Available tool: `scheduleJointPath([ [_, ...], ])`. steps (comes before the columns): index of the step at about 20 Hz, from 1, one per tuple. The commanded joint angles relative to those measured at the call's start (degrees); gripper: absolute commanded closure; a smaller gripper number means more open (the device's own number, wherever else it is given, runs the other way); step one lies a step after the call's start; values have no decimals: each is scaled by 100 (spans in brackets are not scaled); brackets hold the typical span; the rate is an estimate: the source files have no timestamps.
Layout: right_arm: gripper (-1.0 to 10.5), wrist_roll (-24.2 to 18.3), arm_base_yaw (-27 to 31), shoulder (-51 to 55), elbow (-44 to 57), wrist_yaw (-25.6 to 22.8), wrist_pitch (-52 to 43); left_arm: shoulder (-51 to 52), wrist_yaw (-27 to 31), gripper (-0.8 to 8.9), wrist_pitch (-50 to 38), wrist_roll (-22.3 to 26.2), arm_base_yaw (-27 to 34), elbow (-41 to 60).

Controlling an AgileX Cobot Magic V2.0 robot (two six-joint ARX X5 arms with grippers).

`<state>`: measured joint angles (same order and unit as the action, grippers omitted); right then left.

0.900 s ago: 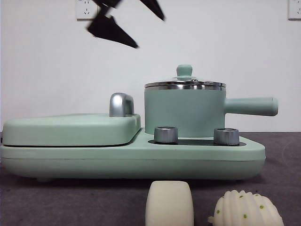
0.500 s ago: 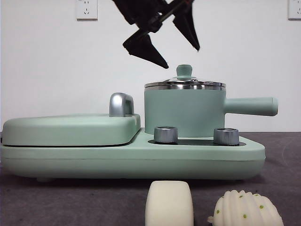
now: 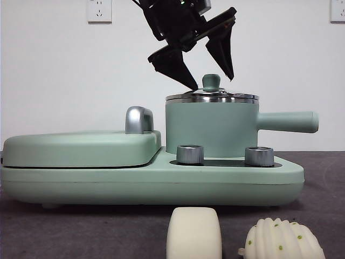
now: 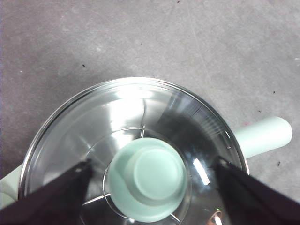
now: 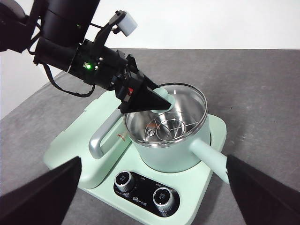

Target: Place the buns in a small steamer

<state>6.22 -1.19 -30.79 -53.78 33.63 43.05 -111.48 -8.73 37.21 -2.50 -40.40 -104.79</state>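
Left gripper open astride lid knob (buns front-view only) — lid on.

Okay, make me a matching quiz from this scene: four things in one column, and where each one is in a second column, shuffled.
Things:
1. left gripper
2. smooth bun
3. ribbed bun
4. lid

Places:
A. on the table, before the right dial
B. on the pot
C. open, either side of the lid knob
D. on the table, before the left dial

Pairs: 1-C, 2-D, 3-A, 4-B
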Motion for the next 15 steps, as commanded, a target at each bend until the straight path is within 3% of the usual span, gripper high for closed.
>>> scheduleJointPath([
  [1,455,-28,-17,-22,-87,-4,-55,-85,17,480,-13,109,-68,-166],
  [5,455,-26,-17,-22,-87,-7,-55,-87,151,572,83,385,-142,-166],
  [8,455,-26,-17,-22,-87,-7,-55,-96,374,578,160,586,-197,-166],
  [15,455,-26,-17,-22,-87,-7,-52,-98,385,706,46,640,-199,-166],
])
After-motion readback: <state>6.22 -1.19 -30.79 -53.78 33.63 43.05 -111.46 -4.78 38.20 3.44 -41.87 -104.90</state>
